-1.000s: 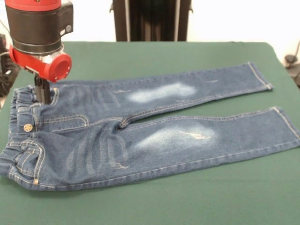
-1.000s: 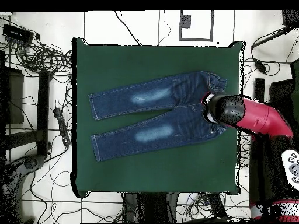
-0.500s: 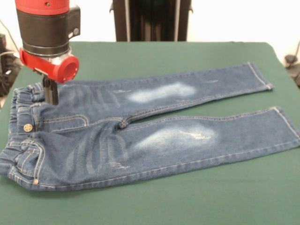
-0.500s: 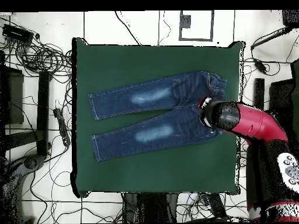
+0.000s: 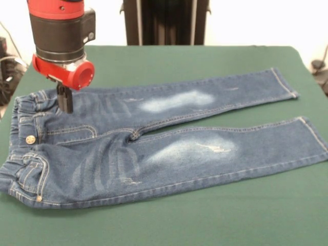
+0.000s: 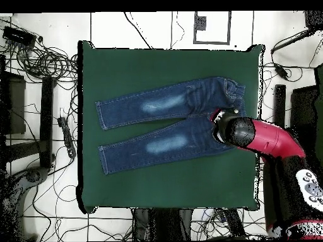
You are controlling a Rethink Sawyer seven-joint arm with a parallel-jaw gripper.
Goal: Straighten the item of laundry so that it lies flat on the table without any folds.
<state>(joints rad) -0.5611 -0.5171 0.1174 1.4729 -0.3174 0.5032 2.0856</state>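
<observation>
Big green table, with lots of bare room. Little blue jeans spread out in the middle, both legs long and nearly flat, waist a bit bunched. Red arm's gripper low over the hip, just by the waistband. Jaws look pressed together, on nothing; hard to be sure. Could snag the cloth, drag it, and make a new fold.
</observation>
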